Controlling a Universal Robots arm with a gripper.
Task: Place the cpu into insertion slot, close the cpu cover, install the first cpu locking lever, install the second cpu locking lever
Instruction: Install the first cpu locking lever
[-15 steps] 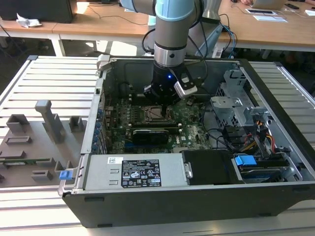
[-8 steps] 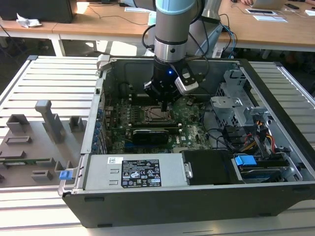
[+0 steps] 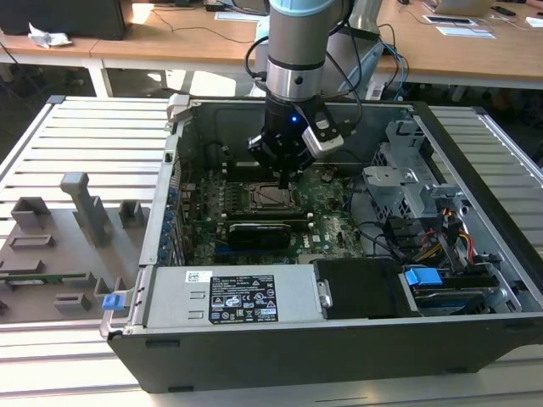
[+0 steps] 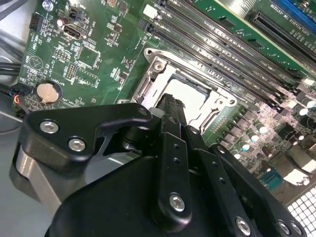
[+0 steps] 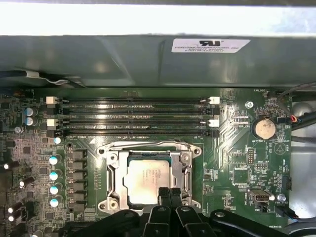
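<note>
Black sheet-metal walls of the open computer case (image 3: 280, 352) stand nearest in the exterior view, with the labelled silver power-supply box (image 3: 229, 297) just behind the near wall and the green motherboard (image 3: 331, 229) beyond it. Over the board's middle hangs the black two-fingered gripper (image 3: 284, 180) on its grey arm, tips down at the square socket. In the first wrist view the small silver-topped cpu (image 5: 145, 181) already lies flat in the black insertion slot (image 5: 185, 170), and the thin silver cpu cover (image 5: 150, 146) frames it, seemingly lowered around it. The fingers are pressed together with nothing between them, their tips at the chip's edge; whether they touch it I cannot tell. That chip looks light, stiff and slick-topped, and the pins beneath it would be fragile, so I would judge its edges the only safe hold. The slot's near rim is hidden behind the fingers, the locking levers are hard to pick out from the frame, and farther off run the long black memory slots (image 5: 133, 118) and the grey case wall (image 5: 148, 59).
</note>
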